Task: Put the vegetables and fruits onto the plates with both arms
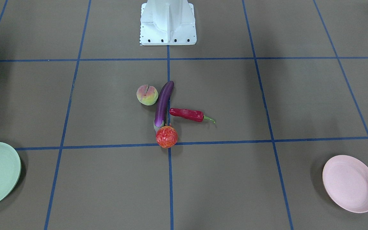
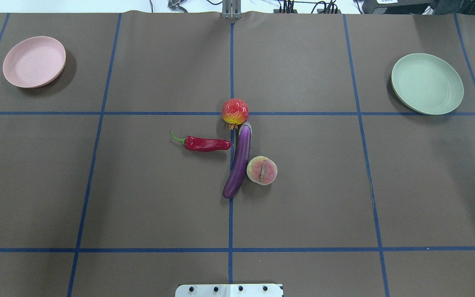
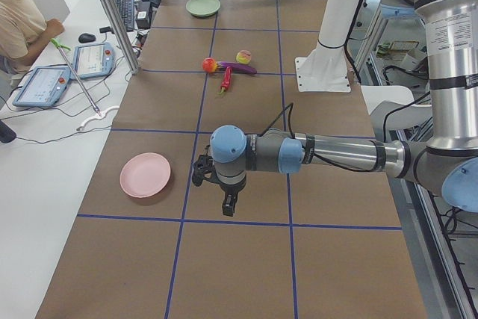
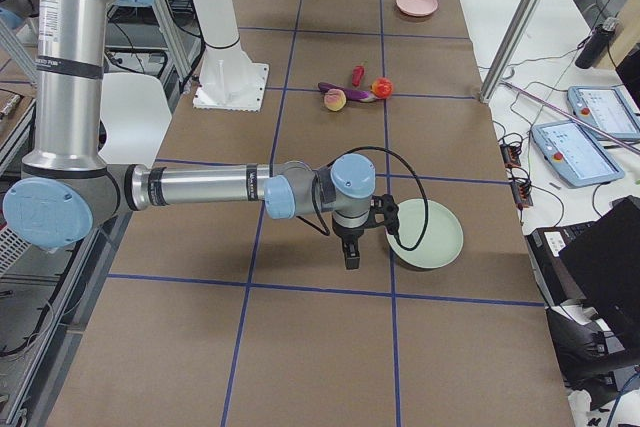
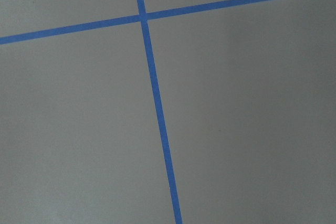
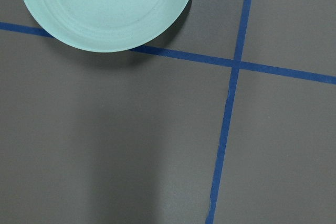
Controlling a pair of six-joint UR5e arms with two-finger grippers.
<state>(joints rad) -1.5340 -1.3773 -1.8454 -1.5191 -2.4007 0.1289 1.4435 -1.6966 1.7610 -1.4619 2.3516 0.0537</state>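
The eggplant (image 2: 239, 159) is long, slim and glossy purple, with a pale stem end that meets the orange-red ball (image 2: 235, 111). The ball's skin is rough and pebbled, and it has a small spiky crown. A round peach (image 2: 262, 170), yellow-green with a pink blush and a cleft down its face, sits tight against the eggplant's other side; I cannot tell whether they touch. The shiny red chili pepper (image 2: 204, 143) has a curled green stem, and its tip points at the eggplant's middle from just beside it. All four lie clustered mid-tabletop.

The two matte, shallow plates sit well apart from them. The pink plate (image 2: 34, 62) is on the robot's left and the mint green plate (image 2: 427, 83) on its right. The front camera cuts the green plate off at the frame edge, and the right wrist camera cuts it at the top.

The left fingers (image 3: 228, 205) hang near the pink plate and the right fingers (image 4: 351, 255) near the green one. They show only in the side views, too small to tell if they are spread or closed.

The tabletop (image 2: 159, 198) is dull brown sheet gridded with blue tape (image 2: 231, 214). A white base block (image 1: 168, 24) is bolted at its edge. A seated man (image 3: 19, 16) waits at a white bench strewn with tablets and cables.
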